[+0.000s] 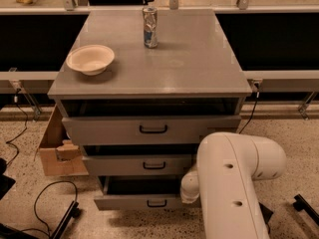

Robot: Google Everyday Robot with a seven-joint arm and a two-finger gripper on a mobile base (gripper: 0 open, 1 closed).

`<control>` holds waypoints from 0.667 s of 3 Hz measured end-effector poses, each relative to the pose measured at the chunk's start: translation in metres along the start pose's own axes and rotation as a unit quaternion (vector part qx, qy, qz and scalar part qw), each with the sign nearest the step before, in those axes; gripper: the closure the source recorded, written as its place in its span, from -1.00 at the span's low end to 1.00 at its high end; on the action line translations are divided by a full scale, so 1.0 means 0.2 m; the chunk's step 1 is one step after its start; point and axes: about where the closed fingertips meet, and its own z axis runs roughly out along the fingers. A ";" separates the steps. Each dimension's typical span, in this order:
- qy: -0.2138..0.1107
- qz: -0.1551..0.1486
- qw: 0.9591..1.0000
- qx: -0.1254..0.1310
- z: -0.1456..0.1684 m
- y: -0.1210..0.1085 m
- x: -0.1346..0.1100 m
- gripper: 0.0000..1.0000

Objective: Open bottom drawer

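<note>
The bottom drawer [144, 201] is the lowest of three grey drawers in the cabinet. It has a small black loop handle [157, 203]. It stands pulled partly out, with a dark gap showing above its front panel. My white arm [232, 183] fills the lower right. My gripper [189, 187] is at the right end of the bottom drawer's front, mostly hidden behind the arm's casing. The handle itself is bare, with nothing on it.
The middle drawer [139, 164] and top drawer [149, 129] are each slightly out. On the grey cabinet top [189, 68] stand a beige bowl [90, 59] and a can [150, 27]. A cardboard box [57, 151] sits at the left. Black cables [45, 203] lie on the speckled floor.
</note>
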 end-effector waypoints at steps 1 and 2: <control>0.000 0.000 1.000 0.000 -0.01 0.00 0.00 0.71; 0.000 0.000 1.000 0.000 -0.02 0.00 0.00 0.29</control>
